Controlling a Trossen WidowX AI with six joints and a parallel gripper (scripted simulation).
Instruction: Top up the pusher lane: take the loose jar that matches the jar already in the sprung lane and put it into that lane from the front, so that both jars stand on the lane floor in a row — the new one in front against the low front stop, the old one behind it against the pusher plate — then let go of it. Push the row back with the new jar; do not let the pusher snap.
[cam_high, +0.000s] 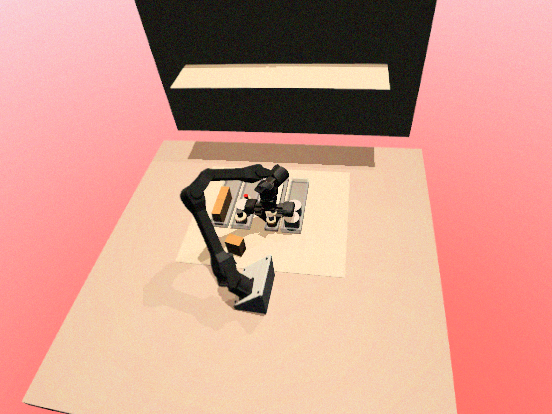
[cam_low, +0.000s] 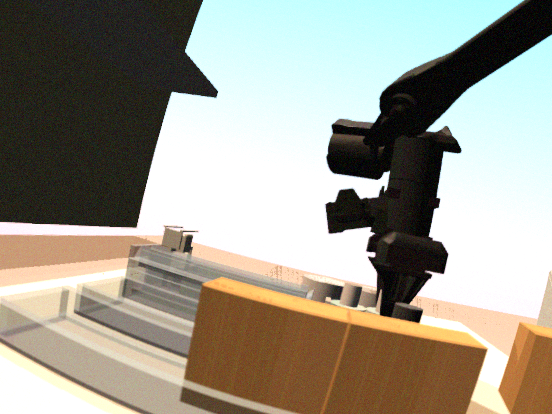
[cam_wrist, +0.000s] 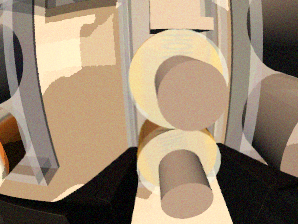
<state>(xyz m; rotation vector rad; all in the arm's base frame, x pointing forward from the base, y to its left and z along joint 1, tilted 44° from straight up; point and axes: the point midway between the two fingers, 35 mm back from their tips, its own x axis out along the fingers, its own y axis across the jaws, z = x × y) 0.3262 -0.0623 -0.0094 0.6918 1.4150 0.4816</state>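
Note:
My gripper points down at the front end of the sprung lane and is shut on a jar with a pale cream top and grey-brown knob. This held jar has an amber body, partly visible in the wrist view. The matching lane jar is directly behind it, between the lane walls, their tops meeting or overlapping. The pale pusher plate is behind that jar. The front stop and the held jar's base are hidden, so I cannot tell whether it touches the floor.
Jars occupy the lane to the left, and dark jars with white tops the lane to the right, close to my fingers. A long orange block lies in the far-left lane. A small orange block is before the lanes.

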